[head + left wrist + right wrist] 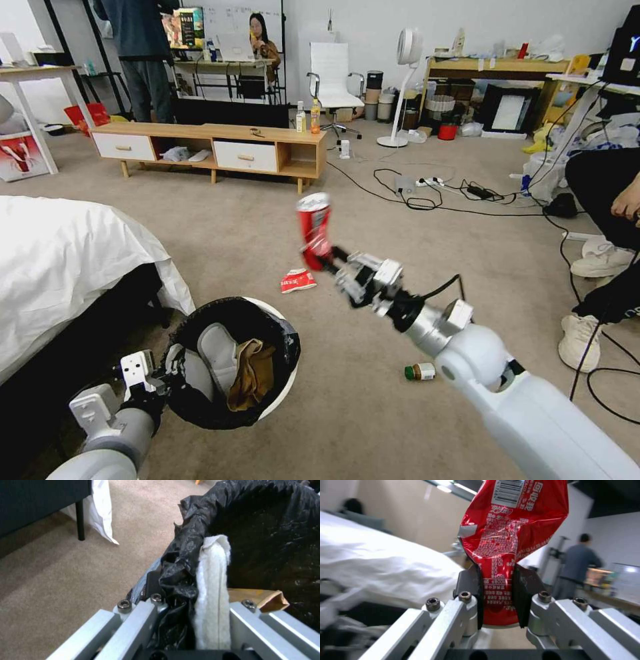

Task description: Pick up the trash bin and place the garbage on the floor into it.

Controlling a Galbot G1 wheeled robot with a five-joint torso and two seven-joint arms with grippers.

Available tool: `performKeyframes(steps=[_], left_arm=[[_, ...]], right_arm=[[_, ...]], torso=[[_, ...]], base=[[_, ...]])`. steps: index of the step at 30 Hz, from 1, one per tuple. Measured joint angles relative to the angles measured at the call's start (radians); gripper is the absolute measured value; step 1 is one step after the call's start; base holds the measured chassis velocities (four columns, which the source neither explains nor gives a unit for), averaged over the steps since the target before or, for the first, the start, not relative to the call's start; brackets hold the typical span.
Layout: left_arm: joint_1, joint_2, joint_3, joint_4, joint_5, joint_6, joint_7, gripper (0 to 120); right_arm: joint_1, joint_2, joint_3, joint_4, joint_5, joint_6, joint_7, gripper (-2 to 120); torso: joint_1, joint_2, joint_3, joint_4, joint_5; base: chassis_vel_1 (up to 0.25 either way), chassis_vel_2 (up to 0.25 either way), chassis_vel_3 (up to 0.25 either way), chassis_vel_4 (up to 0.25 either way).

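The can (315,228) is clamped low on its crushed body by the right end effector (331,257), jaws closed tight on it; it is held upright in the air, above the floor (373,427) and well apart from the bin (287,373). In the right wrist view the can (506,542) is seen pinched between the dark pads (471,590), most of it sticking out past them.

The bin is held at about 7 o'clock from the can by the left end effector (172,373), closed on the bin's rim; in the left wrist view the rim with the black bag (186,562) and a white tissue (213,585) are trapped between the jaws. A brown paper bag (250,373) already lies inside. The bin appears tilted, mouth open toward the right arm.

Step judged in hand: can carried to the bin. For a clean drop, the can should be brought over the middle of the mouth, not the rim, and released only once above the opening. The bin should be kept steady and the bag fold not dragged inward. The long overhang of the can could catch the rim if brought in too low.

Left on the floor: wrapper (298,281) at 6 o'clock below the can, small bottle (420,371) near the right arm.
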Motion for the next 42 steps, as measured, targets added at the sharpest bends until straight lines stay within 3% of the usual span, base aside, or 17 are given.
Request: performKeyframes(steps=[6, 15, 38, 42], left_arm=[[0.008, 0.004, 0.004, -0.001, 0.002, 0.001, 0.0, 6], [0.017, -0.003, 0.009, -0.013, 0.004, 0.001, 0.003, 6], [0.026, -0.005, 0.007, -0.044, 0.003, -0.002, 0.005, 6], [0.027, -0.007, 0.011, -0.048, 0.003, -0.002, 0.006, 6]], right_arm=[[0.07, 0.017, -0.174, -0.02, 0.003, 0.001, -0.01, 17], [0.11, 0.036, -0.317, -0.061, 0.013, -0.039, 0.022, 17], [0.089, 0.053, -0.395, -0.111, 0.015, -0.106, 0.153, 17], [0.085, 0.053, -0.396, -0.109, 0.026, -0.12, 0.181, 24]], torso=[[0.0, 0.0, 0.0, 0.0001, 0.0], [0.0, 0.0, 0.0, -0.0001, 0.0001], [0.0, 0.0, 0.0, 0.0, 0.0001], [0.0, 0.0, 0.0, -0.0001, 0.0001]], base=[[0.0, 0.0, 0.0, 0.0], [0.0, 0.0, 0.0, 0.0], [0.0, 0.0, 0.0, 0.0], [0.0, 0.0, 0.0, 0.0]])
